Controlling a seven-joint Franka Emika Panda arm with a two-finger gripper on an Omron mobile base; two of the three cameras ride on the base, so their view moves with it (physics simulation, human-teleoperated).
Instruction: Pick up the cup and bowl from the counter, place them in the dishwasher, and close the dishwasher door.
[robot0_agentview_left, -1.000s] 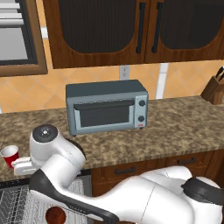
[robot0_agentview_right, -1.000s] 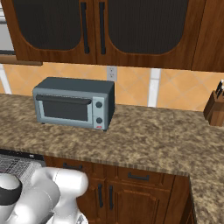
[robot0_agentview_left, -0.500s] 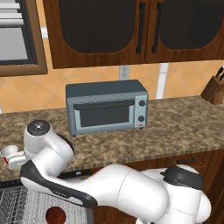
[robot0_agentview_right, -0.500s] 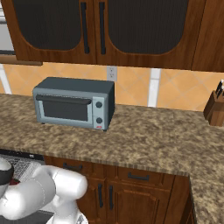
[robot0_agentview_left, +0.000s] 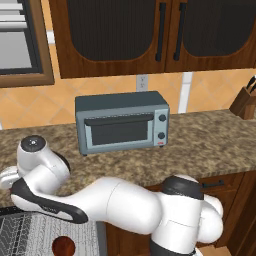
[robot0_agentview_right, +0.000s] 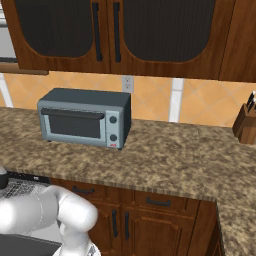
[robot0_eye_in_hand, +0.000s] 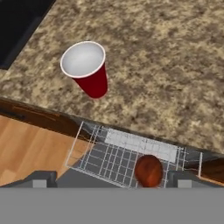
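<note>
In the hand view the red cup (robot0_eye_in_hand: 85, 68) stands upright on the granite counter (robot0_eye_in_hand: 166, 65), its white inside showing. My gripper (robot0_eye_in_hand: 111, 181) hangs above and short of it, open, its dark fingertips (robot0_eye_in_hand: 41, 177) far apart with nothing between them. The reddish-brown bowl (robot0_eye_in_hand: 148, 170) lies in the dishwasher's white wire rack (robot0_eye_in_hand: 118, 153), below the counter edge. The left base view has the bowl (robot0_agentview_left: 63, 246) in the rack (robot0_agentview_left: 30, 235), and my arm (robot0_agentview_left: 40, 170) hides the cup. The dishwasher door is lowered open.
A grey-blue toaster oven (robot0_agentview_left: 122, 122) sits on the counter (robot0_agentview_left: 200, 140) to the right of my arm, and a knife block (robot0_agentview_right: 246, 125) stands at the far right. A black panel (robot0_eye_in_hand: 17, 26) lies beyond the cup. Brown drawers (robot0_agentview_right: 150, 202) run under the counter.
My arm has swung left over the counter's left end, and it now covers the cup in the left base view.
</note>
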